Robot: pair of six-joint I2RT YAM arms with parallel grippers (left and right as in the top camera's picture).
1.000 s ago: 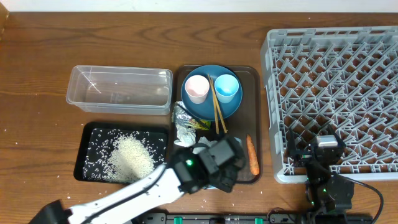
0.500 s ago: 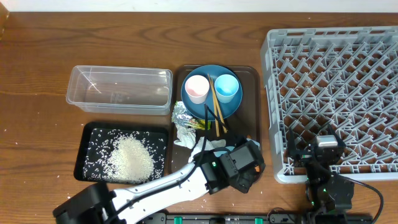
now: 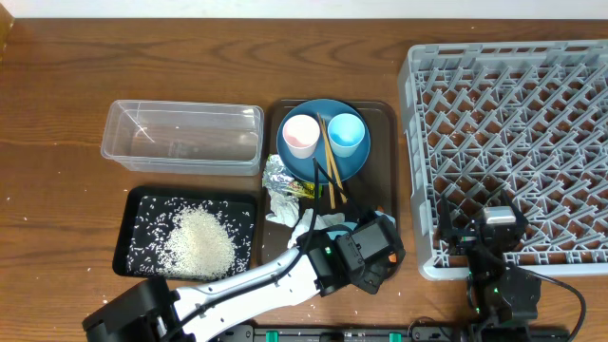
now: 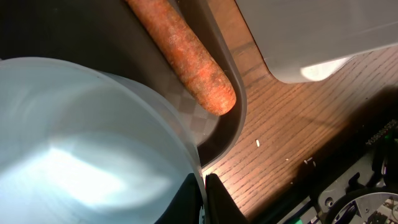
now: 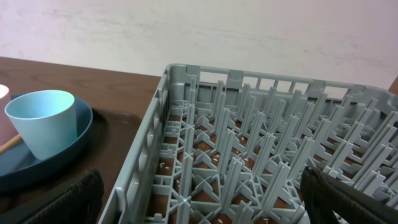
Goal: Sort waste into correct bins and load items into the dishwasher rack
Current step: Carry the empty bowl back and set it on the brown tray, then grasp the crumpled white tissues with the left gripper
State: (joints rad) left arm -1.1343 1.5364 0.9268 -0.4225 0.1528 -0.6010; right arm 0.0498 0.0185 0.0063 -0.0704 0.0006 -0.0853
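Note:
My left gripper (image 4: 204,182) is shut on the rim of the light-blue bowl (image 4: 81,143), one finger inside and one outside. The orange carrot piece (image 4: 186,46) lies just beyond the bowl against the brown tray's wall. From overhead, the left gripper (image 3: 369,261) is at the tray's front right corner. The blue plate (image 3: 318,163) holds the pink cup (image 3: 301,135), the blue cup (image 3: 345,134) and the chopsticks (image 3: 331,163). Foil (image 3: 278,174), a green-yellow wrapper (image 3: 304,190) and the tissue (image 3: 283,204) lie in front of the plate. My right gripper (image 5: 205,208) is open above the grey rack's (image 3: 513,123) front left corner.
The clear tub (image 3: 180,106) stands left of the brown tray (image 3: 382,161). In front of it the black tray (image 3: 130,228) holds a heap of rice (image 3: 201,239). The rack (image 5: 249,155) fills the table's right side, and the left arm lies along the front edge.
The left arm swung right along the tray's front, taking the bowl toward the tray's front right corner and covering the carrot from above. It has held still for the last half second. The right arm is still.

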